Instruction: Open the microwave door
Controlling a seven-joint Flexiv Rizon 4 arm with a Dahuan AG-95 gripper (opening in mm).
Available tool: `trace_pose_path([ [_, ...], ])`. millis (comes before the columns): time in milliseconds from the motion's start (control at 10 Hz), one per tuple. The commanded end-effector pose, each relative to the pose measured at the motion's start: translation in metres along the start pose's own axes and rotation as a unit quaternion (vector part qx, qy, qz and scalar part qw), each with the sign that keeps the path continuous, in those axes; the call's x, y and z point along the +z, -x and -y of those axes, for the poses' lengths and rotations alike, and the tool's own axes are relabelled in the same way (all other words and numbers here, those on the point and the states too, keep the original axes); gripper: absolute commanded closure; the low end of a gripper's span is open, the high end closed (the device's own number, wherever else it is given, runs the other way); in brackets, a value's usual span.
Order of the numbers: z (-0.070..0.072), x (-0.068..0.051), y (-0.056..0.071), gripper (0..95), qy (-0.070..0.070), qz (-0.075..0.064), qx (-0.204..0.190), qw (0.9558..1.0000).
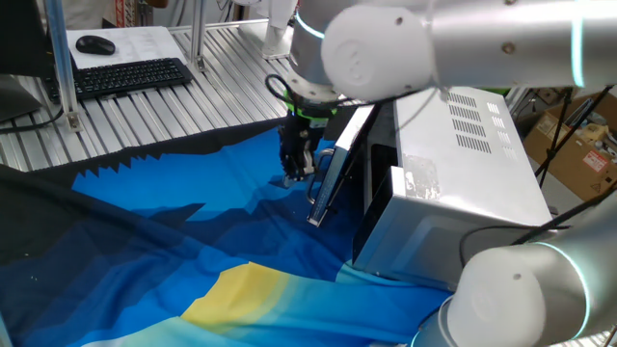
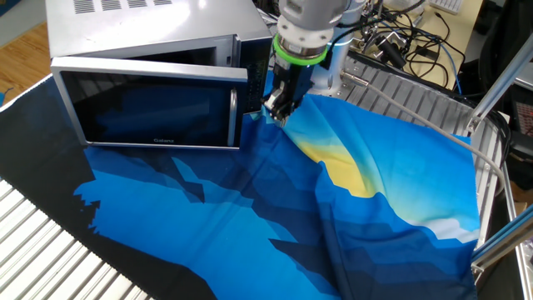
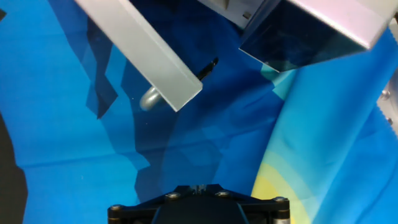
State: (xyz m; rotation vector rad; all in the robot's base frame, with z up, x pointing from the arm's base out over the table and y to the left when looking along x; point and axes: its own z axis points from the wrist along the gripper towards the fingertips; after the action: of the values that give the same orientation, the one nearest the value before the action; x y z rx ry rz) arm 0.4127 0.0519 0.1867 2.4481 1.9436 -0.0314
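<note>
The silver-grey microwave (image 1: 472, 145) stands on a blue cloth and also shows in the other fixed view (image 2: 141, 25). The microwave door (image 2: 154, 108), dark glass with a curved silver handle (image 2: 233, 117), stands partly open, so a gap shows at its free edge (image 1: 333, 169). My gripper (image 1: 297, 173) hangs fingers-down just beside that handle edge, well above the cloth; it also shows in the other fixed view (image 2: 277, 108). Its fingers look closed together and hold nothing. In the hand view the door's edge (image 3: 143, 53) and the handle's end (image 3: 151, 98) lie ahead, and only the hand's black base (image 3: 199, 202) shows.
A blue and yellow cloth (image 2: 250, 217) covers the table. A keyboard (image 1: 130, 75) and mouse (image 1: 94, 44) lie at the back. Cables (image 2: 400, 42) and metal frame posts (image 2: 500, 83) stand near the arm's side.
</note>
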Motion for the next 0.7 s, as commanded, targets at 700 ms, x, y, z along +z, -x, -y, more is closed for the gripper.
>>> trace_pose_path([
  [700, 0.0053, 0.0025, 0.0001, 95.0, -0.019, -0.023, -0.045, 0.9986],
])
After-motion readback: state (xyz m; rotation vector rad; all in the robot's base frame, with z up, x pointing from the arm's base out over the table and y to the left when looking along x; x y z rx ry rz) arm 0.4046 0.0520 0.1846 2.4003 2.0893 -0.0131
